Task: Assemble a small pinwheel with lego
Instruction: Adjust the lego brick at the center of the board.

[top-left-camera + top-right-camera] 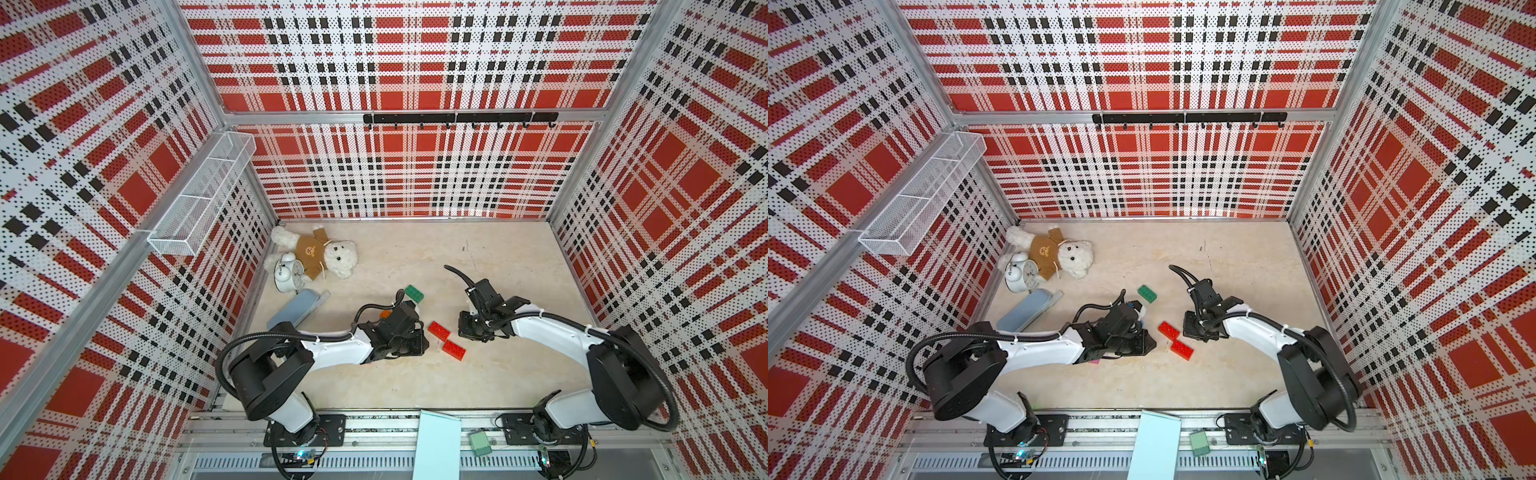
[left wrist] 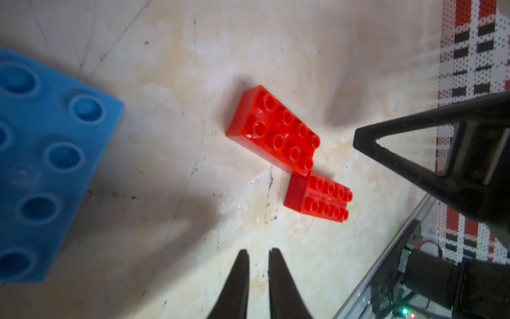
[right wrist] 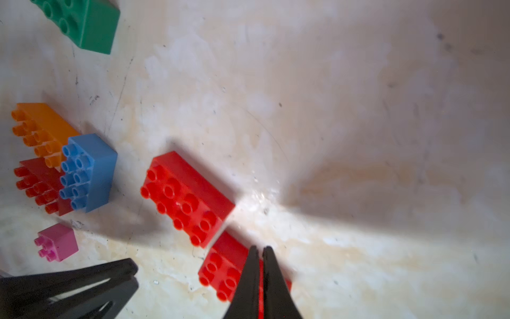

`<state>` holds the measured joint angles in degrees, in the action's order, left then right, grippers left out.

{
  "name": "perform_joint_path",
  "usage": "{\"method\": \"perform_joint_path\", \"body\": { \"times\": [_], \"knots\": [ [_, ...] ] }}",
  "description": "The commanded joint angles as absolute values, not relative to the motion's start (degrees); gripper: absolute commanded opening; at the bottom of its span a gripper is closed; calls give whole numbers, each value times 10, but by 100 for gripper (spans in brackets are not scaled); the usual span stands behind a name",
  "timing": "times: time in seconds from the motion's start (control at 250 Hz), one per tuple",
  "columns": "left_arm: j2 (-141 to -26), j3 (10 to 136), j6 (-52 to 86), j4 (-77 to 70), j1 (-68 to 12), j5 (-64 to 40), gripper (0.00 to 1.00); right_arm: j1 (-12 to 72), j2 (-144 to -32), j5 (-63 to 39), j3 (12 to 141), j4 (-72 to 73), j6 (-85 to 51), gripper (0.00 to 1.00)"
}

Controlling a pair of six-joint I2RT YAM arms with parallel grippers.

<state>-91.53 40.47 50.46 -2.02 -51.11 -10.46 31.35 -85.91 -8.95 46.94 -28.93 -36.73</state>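
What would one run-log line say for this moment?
stage: bricks mostly loose | left gripper: nearly shut, empty | right gripper: shut, empty, above red brick | blue brick: on a red and the orange one

Bricks: two bright red [image 3: 187, 197] [image 3: 223, 268], a darker-looking red [image 3: 38, 185] under a sky-blue one [image 3: 88, 171], an orange [image 3: 41, 129], a green [image 1: 414, 294] and a small pink square [image 3: 56, 243] — all plain, single-coloured plastic. Enclosure walls [image 1: 415, 174]: white perforated panels printed in red-and-black plaid; floor [image 1: 498, 374]: cream with pale yellowish blotches and faint dark scratches. Other items — white plush bear [image 1: 340, 257] in a tan top, white alarm clock [image 1: 286, 276], pale blue-grey case [image 1: 297, 309], white mesh basket [image 1: 199, 195], black hook rail [image 1: 461, 118], arms [image 1: 336, 351] white with black joints.
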Motion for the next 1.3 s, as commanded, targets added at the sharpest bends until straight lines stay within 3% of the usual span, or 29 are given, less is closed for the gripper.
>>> {"method": "perform_joint_path", "body": {
  "times": [0.0, 0.624, 1.297],
  "knots": [
    [-957, 419, 545, -76, -511, -85, 16, 310, -895, -112, 498, -233, -336, 7],
    [-1087, 518, 523, -89, -460, -114, 16, 323, -949, -163, 469, -145, -374, 3],
    [-1049, 483, 526, -90, -449, -109, 16, 321, -960, -102, 493, -180, -385, 2]
  ]
}}
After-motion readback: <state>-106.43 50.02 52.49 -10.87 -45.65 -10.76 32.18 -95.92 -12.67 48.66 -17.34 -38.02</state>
